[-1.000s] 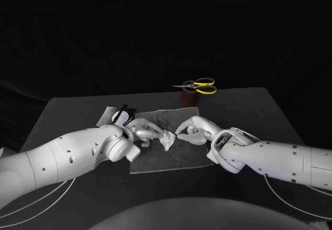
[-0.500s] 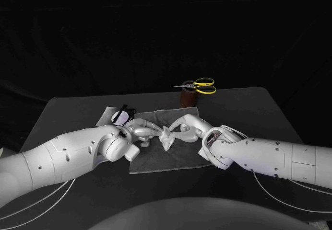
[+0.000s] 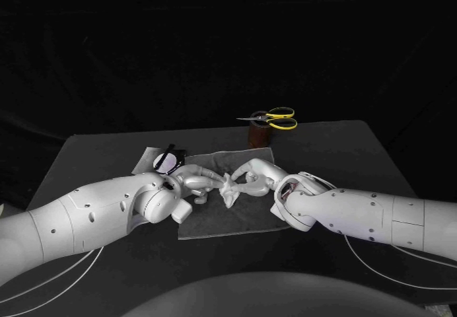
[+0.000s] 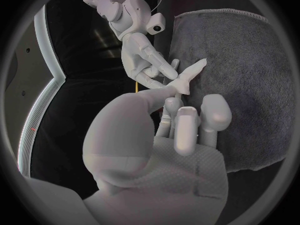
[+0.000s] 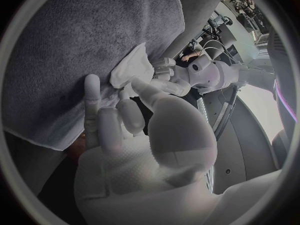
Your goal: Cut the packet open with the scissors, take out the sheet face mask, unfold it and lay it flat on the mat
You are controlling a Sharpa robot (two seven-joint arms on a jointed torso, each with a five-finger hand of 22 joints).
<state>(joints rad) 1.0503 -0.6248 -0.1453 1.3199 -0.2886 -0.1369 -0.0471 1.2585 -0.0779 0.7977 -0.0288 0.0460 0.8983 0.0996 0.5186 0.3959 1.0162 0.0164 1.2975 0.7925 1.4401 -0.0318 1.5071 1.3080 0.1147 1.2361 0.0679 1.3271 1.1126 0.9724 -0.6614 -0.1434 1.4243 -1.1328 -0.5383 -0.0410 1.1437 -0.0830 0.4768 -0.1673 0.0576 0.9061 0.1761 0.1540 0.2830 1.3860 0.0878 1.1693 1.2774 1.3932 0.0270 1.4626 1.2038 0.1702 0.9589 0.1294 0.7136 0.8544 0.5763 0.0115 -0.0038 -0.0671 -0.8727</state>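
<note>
The white sheet face mask (image 3: 230,189), still folded into a small wad, hangs just above the grey mat (image 3: 233,218) at the table's middle. My left hand (image 3: 198,182) pinches it from one side between thumb and a finger. My right hand (image 3: 253,178) has come up against it from the other side, with its fingertips at the mask's edge but not yet closed on it. The left wrist view shows the mask (image 4: 187,78) between my left hand (image 4: 181,127) and the right hand (image 4: 142,55). In the right wrist view the mask (image 5: 133,67) lies at the tips of my right hand (image 5: 128,122).
Yellow-handled scissors (image 3: 273,119) rest on a brown holder (image 3: 260,136) behind the mat. The opened packet (image 3: 158,159) lies at the mat's far left corner. Bare black table (image 3: 362,158) stretches to the right of the mat.
My right hand has moved left to the mask and reached its edge, not yet closed on it. The left hand keeps its pinch and has hardly shifted.
</note>
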